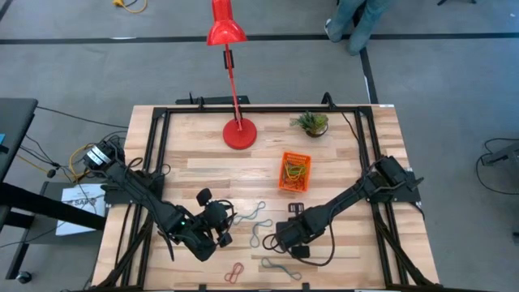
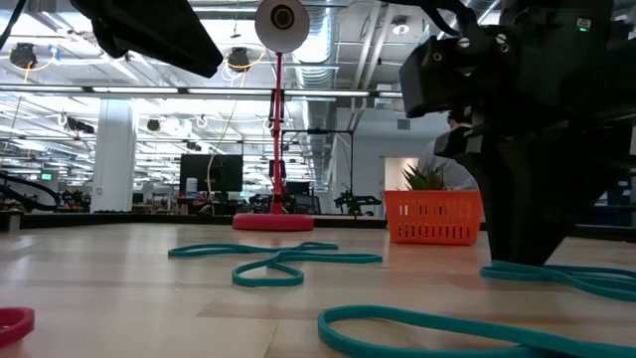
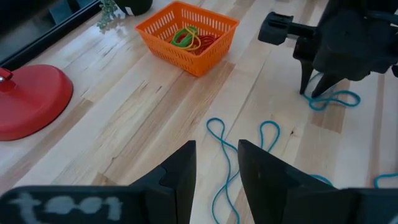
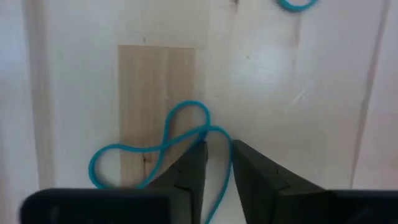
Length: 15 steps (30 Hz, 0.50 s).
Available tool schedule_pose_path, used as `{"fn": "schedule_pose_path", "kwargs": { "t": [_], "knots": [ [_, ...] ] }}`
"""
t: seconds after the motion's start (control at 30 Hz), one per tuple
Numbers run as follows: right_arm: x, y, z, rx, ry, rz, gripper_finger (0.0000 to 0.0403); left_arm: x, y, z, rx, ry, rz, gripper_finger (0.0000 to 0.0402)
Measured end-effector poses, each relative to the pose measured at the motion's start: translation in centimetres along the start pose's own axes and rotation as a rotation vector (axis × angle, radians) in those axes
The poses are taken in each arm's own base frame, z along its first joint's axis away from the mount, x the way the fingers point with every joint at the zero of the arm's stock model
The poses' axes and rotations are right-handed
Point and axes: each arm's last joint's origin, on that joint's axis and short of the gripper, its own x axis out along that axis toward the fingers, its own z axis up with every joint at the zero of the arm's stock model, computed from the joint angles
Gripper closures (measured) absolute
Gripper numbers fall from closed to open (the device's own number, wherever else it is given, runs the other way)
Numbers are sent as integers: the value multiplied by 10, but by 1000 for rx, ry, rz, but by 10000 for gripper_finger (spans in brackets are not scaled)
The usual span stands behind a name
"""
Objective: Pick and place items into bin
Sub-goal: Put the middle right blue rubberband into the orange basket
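Four loose bands are lying on the wooden table [image 1: 340,174] in the high view: three teal and one red band [image 1: 234,272] near the front edge. The right gripper [image 4: 216,163] is standing down on a twisted teal band [image 4: 155,152], a strand running between its narrowly parted fingers, not clamped. That band's long axis is running across the table. The left gripper [image 3: 216,163] is hovering, slightly parted and empty, over another teal band [image 3: 242,149]. The high and left wrist views are showing bands inside the orange bin [image 3: 211,53].
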Motion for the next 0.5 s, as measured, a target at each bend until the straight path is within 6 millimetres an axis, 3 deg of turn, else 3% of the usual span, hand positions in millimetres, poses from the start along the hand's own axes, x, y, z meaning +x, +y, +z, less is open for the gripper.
{"fn": "schedule_pose_path", "kwargs": {
  "t": [0.13, 0.23, 0.33, 0.5],
  "knots": [
    [-9, 0, 2, -18, -52, 17, 387, 0, 0, 0, 10, -3, 2, 291],
    [-28, -1, 2, -20, -107, -26, 394, 0, 0, 0, 18, -3, 3, 291],
    [-69, -6, 4, -5, -215, -105, 400, 0, 0, 0, 18, -2, 2, 291],
    [-123, -25, -20, 43, -265, -313, 401, 0, 0, 0, 21, -1, 4, 291]
  ]
}}
